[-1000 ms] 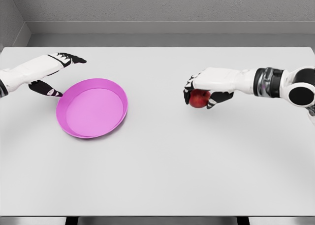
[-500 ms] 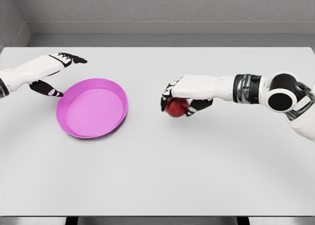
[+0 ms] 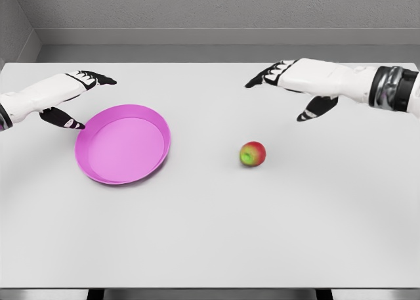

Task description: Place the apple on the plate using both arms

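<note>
A red and green apple (image 3: 252, 153) lies by itself on the white table (image 3: 216, 234), right of the middle. The pink plate (image 3: 125, 144) sits at the left with nothing in it. My right hand (image 3: 289, 90) hovers up and to the right of the apple, open, fingers spread, holding nothing. At the plate's upper left rim is my left hand (image 3: 79, 98), open, with its thumb close to the rim and its fingers pointing right above the plate's far side.
A grey wall runs behind the table's far edge. The table's front edge lies near the bottom of the head view.
The right hand carried the apple leftward, then let go of it and drew back up and right. The apple now rests on the table. The left hand stayed put.
</note>
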### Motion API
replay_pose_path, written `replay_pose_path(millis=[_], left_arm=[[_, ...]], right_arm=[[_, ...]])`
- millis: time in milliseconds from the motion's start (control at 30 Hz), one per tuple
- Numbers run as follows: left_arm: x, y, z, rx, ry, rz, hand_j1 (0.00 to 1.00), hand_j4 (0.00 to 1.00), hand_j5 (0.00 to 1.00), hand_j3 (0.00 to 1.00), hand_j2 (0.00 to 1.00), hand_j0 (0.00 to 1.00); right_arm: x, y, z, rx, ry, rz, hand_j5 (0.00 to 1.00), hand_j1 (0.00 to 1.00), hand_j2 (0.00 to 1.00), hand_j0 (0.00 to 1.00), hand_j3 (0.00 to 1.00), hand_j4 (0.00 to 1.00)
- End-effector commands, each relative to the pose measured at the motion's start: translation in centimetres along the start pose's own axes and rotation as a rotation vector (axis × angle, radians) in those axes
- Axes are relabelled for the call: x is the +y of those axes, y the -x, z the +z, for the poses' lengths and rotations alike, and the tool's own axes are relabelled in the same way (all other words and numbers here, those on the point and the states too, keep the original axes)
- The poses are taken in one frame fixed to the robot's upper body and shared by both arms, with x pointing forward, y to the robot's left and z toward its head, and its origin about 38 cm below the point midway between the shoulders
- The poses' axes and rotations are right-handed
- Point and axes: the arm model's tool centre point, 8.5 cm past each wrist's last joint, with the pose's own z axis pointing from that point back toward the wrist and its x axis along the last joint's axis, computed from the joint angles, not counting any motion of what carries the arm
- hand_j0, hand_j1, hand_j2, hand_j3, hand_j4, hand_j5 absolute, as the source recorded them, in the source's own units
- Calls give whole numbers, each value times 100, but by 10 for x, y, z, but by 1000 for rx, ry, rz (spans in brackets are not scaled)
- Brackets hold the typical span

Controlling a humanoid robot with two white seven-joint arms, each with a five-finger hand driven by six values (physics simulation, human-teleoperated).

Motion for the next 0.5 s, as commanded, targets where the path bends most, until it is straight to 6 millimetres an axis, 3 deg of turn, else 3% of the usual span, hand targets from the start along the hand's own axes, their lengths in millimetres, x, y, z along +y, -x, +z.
replay_pose_path(millis=[0, 67, 200, 267, 333, 400, 467], left_arm=[[1, -1, 0, -2, -4, 4, 100, 100, 100, 100, 100, 100], [0, -1, 0, -2, -2, 5, 100, 100, 100, 100, 100, 100], [-5, -10, -10, -31, 37, -7, 100, 100, 100, 100, 100, 100], [-10, -36, -39, -113, 63, -11, 100, 100, 100, 100, 100, 100], [1, -71, -74, -195, 51, -104, 100, 100, 100, 100, 100, 100], [14, -109, -95, -289, 56, -215, 100, 100, 100, 100, 100, 100], [21, -135, -116, -356, 83, -257, 100, 100, 100, 100, 100, 100]], right_arm=[[-20, 26, 44, 115, 31, 30, 100, 100, 100, 100, 100, 100], [-17, 28, 45, 121, 24, 22, 100, 100, 100, 100, 100, 100], [11, 23, 37, 81, -18, -8, 100, 100, 100, 100, 100, 100], [12, 18, 37, 32, -20, 23, 100, 100, 100, 100, 100, 100], [13, 18, 37, 34, -19, 19, 100, 100, 100, 100, 100, 100], [16, 21, 37, 38, -23, 2, 100, 100, 100, 100, 100, 100], [15, 20, 37, 37, -19, 2, 100, 100, 100, 100, 100, 100]])
